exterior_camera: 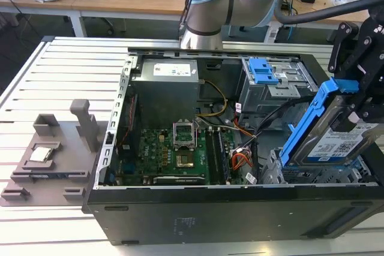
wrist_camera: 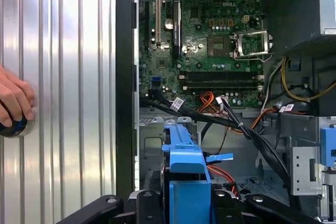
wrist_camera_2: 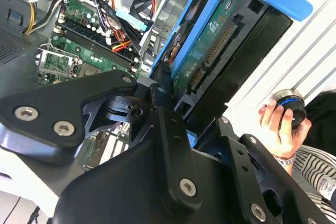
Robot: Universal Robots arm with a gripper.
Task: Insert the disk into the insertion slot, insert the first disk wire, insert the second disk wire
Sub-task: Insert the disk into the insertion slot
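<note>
Slatted table [exterior_camera: 60,64], open case [exterior_camera: 210,208]; pincer [exterior_camera: 355,112] tight on tilted disk [exterior_camera: 336,143] over insertion slot [exterior_camera: 273,172] edge.

Black jaws gripping blue-framed disk [wrist_camera_2: 210,40], green motherboard [wrist_camera_2: 84,45] beyond, person's hand [wrist_camera_2: 275,129] on knob [wrist_camera_2: 290,106]

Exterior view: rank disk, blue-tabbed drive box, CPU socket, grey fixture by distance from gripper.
1. disk, held in the gripper.
2. blue-tabbed drive box, corner of the case.
3. CPU socket, mid-case.
4. grey fixture, outside it, exterior view's left.
</note>
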